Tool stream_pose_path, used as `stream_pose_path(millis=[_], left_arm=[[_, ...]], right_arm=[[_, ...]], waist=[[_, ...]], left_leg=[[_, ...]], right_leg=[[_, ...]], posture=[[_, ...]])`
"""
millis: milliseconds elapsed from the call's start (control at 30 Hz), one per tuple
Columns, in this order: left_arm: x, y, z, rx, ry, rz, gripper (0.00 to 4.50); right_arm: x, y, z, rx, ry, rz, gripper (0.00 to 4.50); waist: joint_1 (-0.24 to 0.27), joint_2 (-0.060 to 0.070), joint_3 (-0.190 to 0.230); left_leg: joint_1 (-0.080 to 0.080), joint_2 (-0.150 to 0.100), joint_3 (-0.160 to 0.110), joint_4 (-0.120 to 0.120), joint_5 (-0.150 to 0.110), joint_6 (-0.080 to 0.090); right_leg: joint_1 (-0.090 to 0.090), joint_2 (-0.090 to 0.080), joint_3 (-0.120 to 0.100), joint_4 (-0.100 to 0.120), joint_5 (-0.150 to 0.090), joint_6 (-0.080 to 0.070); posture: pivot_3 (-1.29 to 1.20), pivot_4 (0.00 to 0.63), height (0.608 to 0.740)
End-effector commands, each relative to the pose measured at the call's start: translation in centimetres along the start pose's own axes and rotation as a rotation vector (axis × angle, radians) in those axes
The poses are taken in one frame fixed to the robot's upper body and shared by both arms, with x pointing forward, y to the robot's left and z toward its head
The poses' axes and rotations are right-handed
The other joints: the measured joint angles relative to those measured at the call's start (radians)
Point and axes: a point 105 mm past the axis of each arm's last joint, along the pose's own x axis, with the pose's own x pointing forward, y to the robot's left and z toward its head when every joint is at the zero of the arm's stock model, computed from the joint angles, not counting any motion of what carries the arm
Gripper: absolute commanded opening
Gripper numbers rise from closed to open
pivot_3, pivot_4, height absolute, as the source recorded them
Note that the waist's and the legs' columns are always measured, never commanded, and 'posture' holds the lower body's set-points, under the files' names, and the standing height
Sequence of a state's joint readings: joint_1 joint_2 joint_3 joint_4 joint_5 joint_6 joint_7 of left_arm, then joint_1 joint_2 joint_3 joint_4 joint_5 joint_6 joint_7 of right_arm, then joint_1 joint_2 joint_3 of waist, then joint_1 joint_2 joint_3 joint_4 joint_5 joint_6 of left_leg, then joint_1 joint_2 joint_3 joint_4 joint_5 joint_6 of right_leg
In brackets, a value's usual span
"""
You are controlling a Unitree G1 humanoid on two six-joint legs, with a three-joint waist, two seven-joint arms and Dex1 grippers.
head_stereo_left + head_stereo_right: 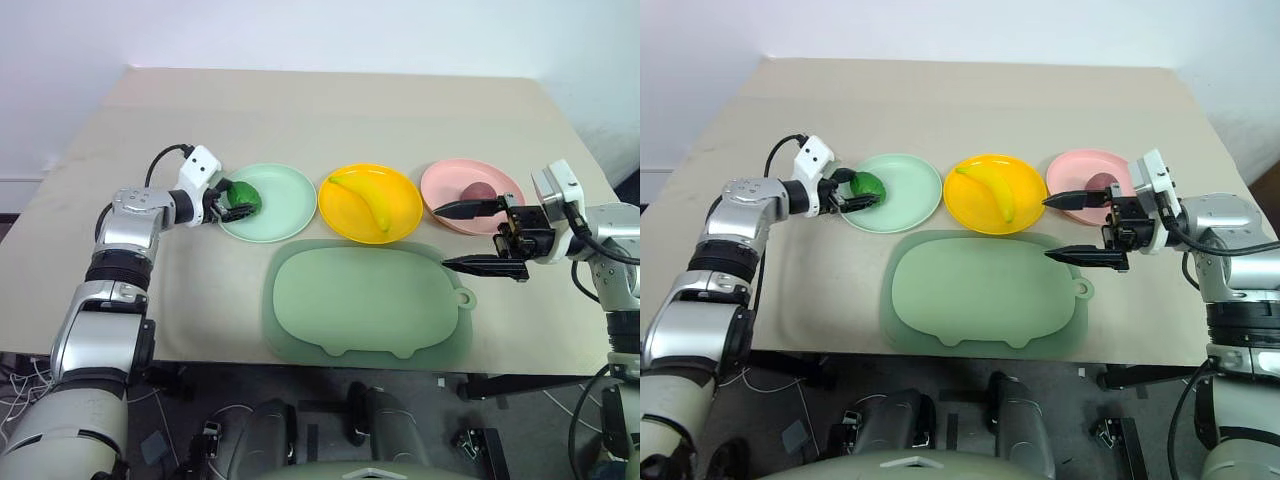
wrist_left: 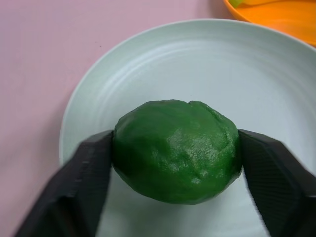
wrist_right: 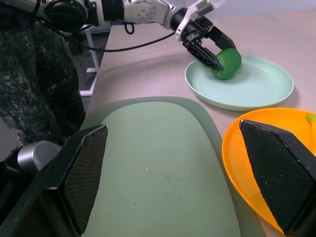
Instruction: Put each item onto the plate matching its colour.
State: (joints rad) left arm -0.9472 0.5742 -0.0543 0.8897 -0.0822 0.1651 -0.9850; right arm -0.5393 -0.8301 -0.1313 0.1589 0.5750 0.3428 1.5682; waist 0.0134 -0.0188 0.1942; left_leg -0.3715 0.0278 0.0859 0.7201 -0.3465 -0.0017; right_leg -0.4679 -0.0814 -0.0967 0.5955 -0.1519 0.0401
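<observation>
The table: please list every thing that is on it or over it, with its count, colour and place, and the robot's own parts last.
Beige table: one, bearing everything.
Round mint green plastic plate: one, leftmost in the row.
Round yellow plastic plate: one, middle.
Round pink plastic plate: one, rightmost.
Glossy green bumpy toy fruit: one, on the mint green plate's left edge.
Curved yellow toy banana: one, on the yellow plate.
Dark red roundish toy fruit: one, on the pink plate.
Large pale-green rounded mat: one, nearer the robot than the plates.
Left gripper: black fingers either side of the green fruit.
Right gripper: black, open, over the mat's right edge.
</observation>
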Motion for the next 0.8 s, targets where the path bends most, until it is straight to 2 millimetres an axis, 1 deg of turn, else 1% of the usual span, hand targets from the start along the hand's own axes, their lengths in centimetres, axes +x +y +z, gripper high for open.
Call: stream_pose_path(millis=[33, 133, 233, 267, 367, 433, 500, 533, 567, 600, 667, 700, 733, 800], left_arm=[[0.0, 0.1, 1.5, 0.029, -0.046, 0.003, 4.43], [-0.4, 0.3, 2.0, 0.075, -0.051, 0.005, 4.43], [-1.7, 0.0, 3.4, 0.143, -0.088, -0.057, 4.43], [-2.4, 0.3, 4.0, 0.183, -0.101, -0.054, 4.43], [-4.7, 2.3, 6.2, 0.237, -0.146, 0.033, 4.43], [-6.3, 3.5, 8.6, 0.209, -0.235, 0.077, 4.43], [-7.3, 3.8, 10.2, 0.181, -0.307, 0.081, 4.43], [-7.2, 4.0, 10.4, 0.182, -0.317, 0.103, 4.43], [-7.1, 4.1, 10.4, 0.184, -0.317, 0.119, 4.43], [-6.8, 4.4, 10.3, 0.13, -0.325, 0.13, 4.43], [-4.8, 3.4, 8.1, 0.145, -0.245, 0.111, 4.43], [-4.2, 3.0, 7.4, 0.158, -0.215, 0.108, 4.43], [-3.5, 2.3, 6.8, 0.145, -0.204, 0.067, 4.43], [-2.9, 1.5, 6.2, 0.143, -0.199, 0.04, 4.43]], right_arm=[[-0.4, 0.0, 1.4, -0.05, -0.021, -0.014, 4.5], [-0.4, -0.1, 1.3, -0.048, -0.019, -0.016, 4.5], [-0.4, -0.1, 1.3, -0.046, -0.022, -0.018, 4.5], [-0.4, -0.2, 1.3, -0.046, -0.023, -0.018, 4.5], [-0.3, -0.3, 1.3, -0.045, -0.024, -0.016, 4.5], [-0.2, -0.4, 1.3, -0.043, -0.024, -0.013, 4.5], [-0.1, -0.5, 1.4, -0.043, -0.025, -0.01, 4.5], [-0.1, -0.5, 1.4, -0.045, -0.026, -0.01, 4.5], [0.0, -0.6, 1.4, -0.047, -0.026, -0.01, 4.5], [0.0, -0.6, 1.5, -0.048, -0.029, -0.01, 4.5], [0.0, -0.5, 1.4, -0.044, -0.031, -0.013, 4.5], [-0.1, -0.5, 1.4, -0.04, -0.031, -0.014, 4.5], [-0.1, -0.5, 1.3, -0.041, -0.028, -0.018, 4.5], [-0.2, -0.4, 1.2, -0.043, -0.026, -0.021, 4.5]], waist=[[0.0, 0.0, 0.0], [-0.001, 0.0, 0.0], [-0.001, 0.0, 0.0], [-0.002, 0.0, 0.0], [-0.002, 0.0, 0.0], [-0.002, 0.0, 0.0], [0.001, 0.0, 0.0], [0.001, 0.0, 0.0], [0.002, 0.0, 0.0], [0.002, 0.0, 0.0], [0.002, 0.0, 0.0], [0.002, 0.0, 0.0], [0.001, 0.0, 0.0], [-0.001, 0.0, 0.0]], left_leg=[[0.0, 0.0, 0.0, 0.0, 0.0, 0.0], [0.0, 0.0, 0.0, 0.0, 0.0, 0.0], [0.0, 0.0, 0.0, 0.0, 0.0, 0.0], [-0.001, 0.0, 0.0, 0.0, 0.0, 0.0], [0.0, 0.0, 0.0, 0.0, 0.0, 0.0], [0.0, 0.001, 0.0, 0.0, 0.0, 0.0], [-0.001, 0.001, 0.0, 0.0, 0.0, 0.0], [-0.001, 0.0, 0.0, 0.0, 0.0, 0.0], [-0.001, 0.0, 0.0, 0.0, 0.0, 0.0], [0.0, 0.0, 0.0, 0.0, 0.0, 0.0], [0.0, 0.0, 0.0, 0.0, 0.0, 0.0], [0.0, 0.0, 0.0, 0.0, 0.0, 0.0], [0.001, 0.0, 0.0, 0.0, 0.0, 0.0], [0.0, 0.0, 0.0, 0.0, 0.0, 0.0]], right_leg=[[0.0, 0.0, 0.0, 0.0, 0.0, 0.0], [0.0, 0.0, 0.0, 0.0, 0.0, 0.0], [0.0, 0.0, 0.0, 0.0, 0.0, 0.0], [-0.001, 0.0, 0.0, 0.0, 0.0, 0.0], [-0.001, 0.0, 0.0, 0.0, 0.0, 0.0], [-0.001, 0.0, 0.0, 0.0, 0.0, 0.0], [-0.001, 0.0, 0.0, 0.0, 0.0, 0.0], [-0.001, 0.0, 0.0, 0.0, 0.0, 0.0], [0.0, -0.001, 0.0, 0.0, 0.0, 0.0], [0.0, -0.001, 0.0, 0.0, 0.0, 0.0], [0.001, -0.001, 0.0, 0.0, 0.0, 0.0], [0.001, -0.001, 0.0, 0.0, 0.0, 0.0], [0.001, -0.001, 0.0, 0.0, 0.0, 0.0], [0.001, 0.0, 0.0, 0.0, 0.0, 0.001]], posture=[[0.0, 0.15, 0.74], [0.0, 0.15, 0.74], [0.0, 0.15, 0.74], [0.0, 0.15, 0.74], [0.0, 0.15, 0.74], [0.0, 0.15, 0.74], [0.0, 0.15, 0.74], [0.0, 0.15, 0.74], [0.0, 0.15, 0.74], [0.0, 0.15, 0.74], [0.0, 0.15, 0.74], [0.0, 0.15, 0.74], [0.0, 0.15, 0.74], [0.0, 0.15, 0.74]])
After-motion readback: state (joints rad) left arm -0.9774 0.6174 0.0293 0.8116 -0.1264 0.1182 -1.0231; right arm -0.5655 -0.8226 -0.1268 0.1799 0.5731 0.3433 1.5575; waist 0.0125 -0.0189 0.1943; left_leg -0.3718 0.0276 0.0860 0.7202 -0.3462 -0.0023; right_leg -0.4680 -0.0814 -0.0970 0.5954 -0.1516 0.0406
